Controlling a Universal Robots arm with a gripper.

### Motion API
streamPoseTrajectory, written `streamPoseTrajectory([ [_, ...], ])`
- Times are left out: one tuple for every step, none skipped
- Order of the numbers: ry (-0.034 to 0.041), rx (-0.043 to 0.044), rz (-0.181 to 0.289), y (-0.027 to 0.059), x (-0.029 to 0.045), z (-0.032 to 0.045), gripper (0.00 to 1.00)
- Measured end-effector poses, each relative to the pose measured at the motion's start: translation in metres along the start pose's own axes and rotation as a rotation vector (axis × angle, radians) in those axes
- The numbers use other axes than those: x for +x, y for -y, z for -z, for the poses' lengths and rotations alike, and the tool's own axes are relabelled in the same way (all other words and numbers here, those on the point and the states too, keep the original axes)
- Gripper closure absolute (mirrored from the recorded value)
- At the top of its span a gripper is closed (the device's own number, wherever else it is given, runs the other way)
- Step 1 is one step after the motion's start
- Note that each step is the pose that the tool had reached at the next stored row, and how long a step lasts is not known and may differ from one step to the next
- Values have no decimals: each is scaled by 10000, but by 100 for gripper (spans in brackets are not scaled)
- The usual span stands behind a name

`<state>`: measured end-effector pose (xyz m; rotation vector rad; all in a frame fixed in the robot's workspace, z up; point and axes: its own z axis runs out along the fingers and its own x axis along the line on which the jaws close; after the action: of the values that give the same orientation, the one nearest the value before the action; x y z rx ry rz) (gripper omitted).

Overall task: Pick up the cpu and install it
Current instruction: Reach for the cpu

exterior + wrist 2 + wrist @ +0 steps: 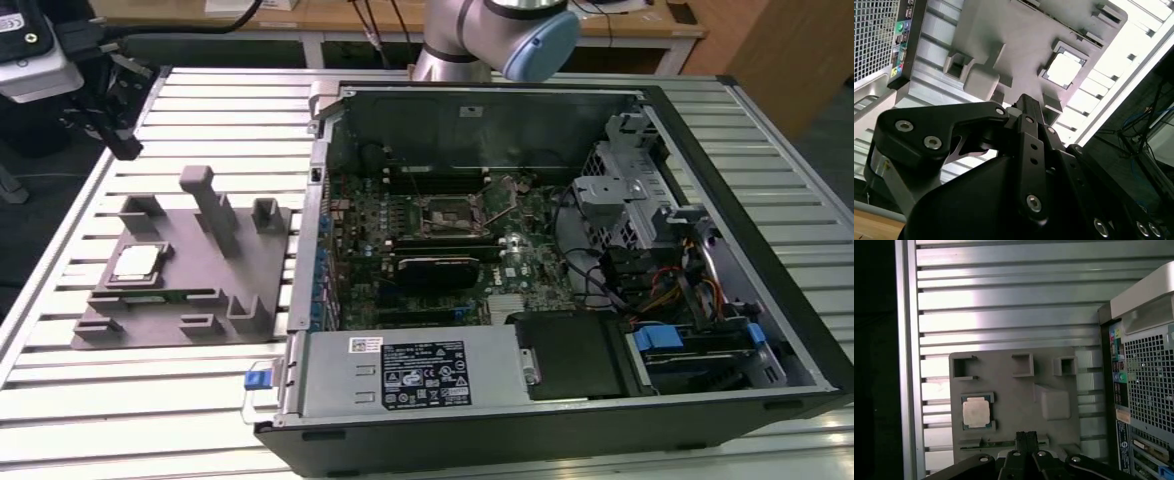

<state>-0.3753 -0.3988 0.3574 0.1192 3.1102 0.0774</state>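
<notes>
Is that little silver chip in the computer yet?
Out: the silver square chip lies flat on the grey plastic holder beside the black case.

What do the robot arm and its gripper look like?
The arm is a silver-grey tube with a round pale blue cap on its joint. In the second wrist view the gripper is matte black, built of angular linked bars fastened with silver screws.
</notes>
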Motion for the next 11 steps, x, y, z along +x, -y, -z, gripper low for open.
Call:
streamPoseTrajectory([
  [-1,1,0,2,13,-15,89],
  [-2,2,0,4,26,-29,89],
  [-3,1,0,6,38,-42,89],
  [-1,-2,0,7,52,-56,89],
  [-1,-6,0,8,66,-69,89],
  [-2,-9,-1,10,80,-82,89],
  [-2,-14,0,12,94,-94,89],
  [-2,-20,0,14,107,-107,89],
  [-3,-25,-1,15,120,-119,89],
  [-3,-31,-1,17,133,-132,89],
  [-4,-39,-1,18,144,-145,89],
])
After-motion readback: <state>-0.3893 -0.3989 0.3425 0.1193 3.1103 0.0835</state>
